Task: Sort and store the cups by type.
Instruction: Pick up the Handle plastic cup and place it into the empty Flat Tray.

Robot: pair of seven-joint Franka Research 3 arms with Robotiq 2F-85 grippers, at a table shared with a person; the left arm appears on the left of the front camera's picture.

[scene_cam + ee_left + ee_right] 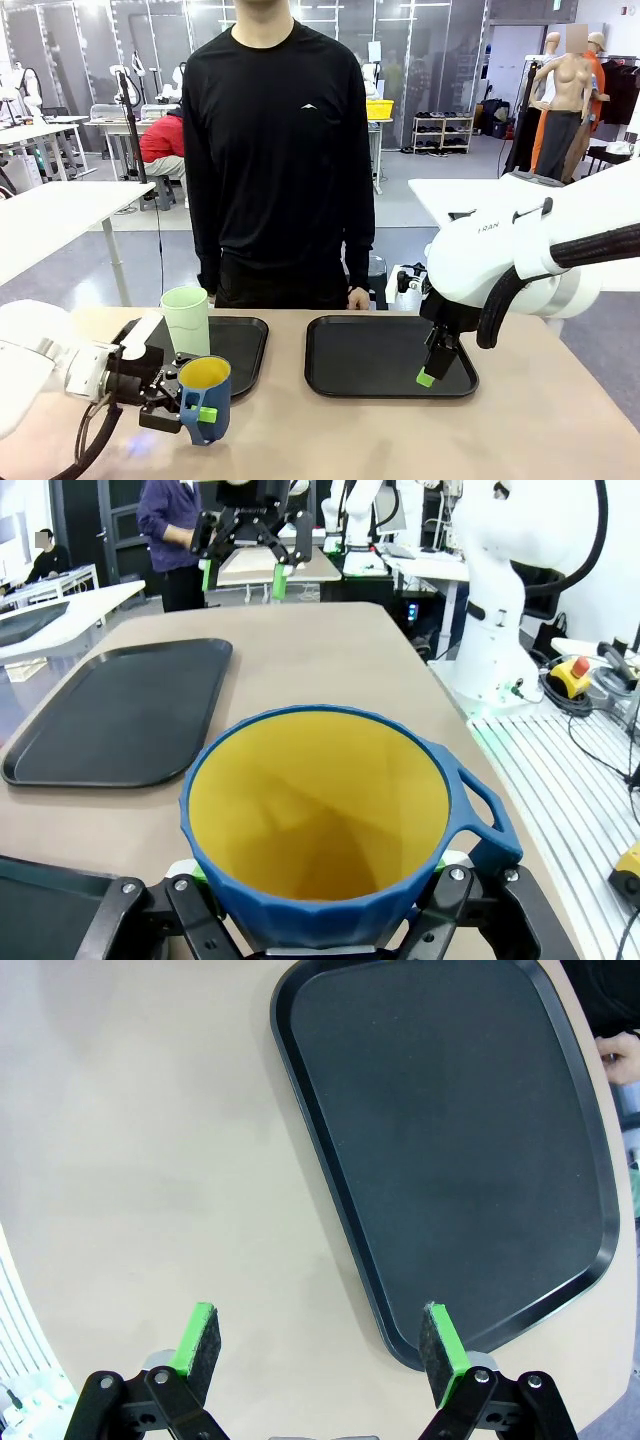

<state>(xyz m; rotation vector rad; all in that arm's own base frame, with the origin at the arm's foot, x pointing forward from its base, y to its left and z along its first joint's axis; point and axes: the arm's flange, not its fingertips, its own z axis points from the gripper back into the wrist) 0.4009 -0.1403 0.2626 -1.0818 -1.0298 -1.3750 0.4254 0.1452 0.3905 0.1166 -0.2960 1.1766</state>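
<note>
My left gripper point(190, 408) is shut on the dark blue mug point(205, 398), holding it near the table's front, just in front of the left black tray point(245, 345). In the left wrist view the mug point(330, 820) shows its yellow inside and its handle at the right, with my gripper point(318, 868) clamped on both sides of it. The pale green tumbler point(186, 320) stands upright on the left tray. My right gripper point(432, 372) hangs open over the front right corner of the right tray point(370, 355); nothing is between its green pads point(200, 1345).
A person stands at the far side with one hand point(358, 298) at the table edge. The right tray point(450, 1130) holds nothing. In the left wrist view the right arm's base point(495, 610) stands beside the table.
</note>
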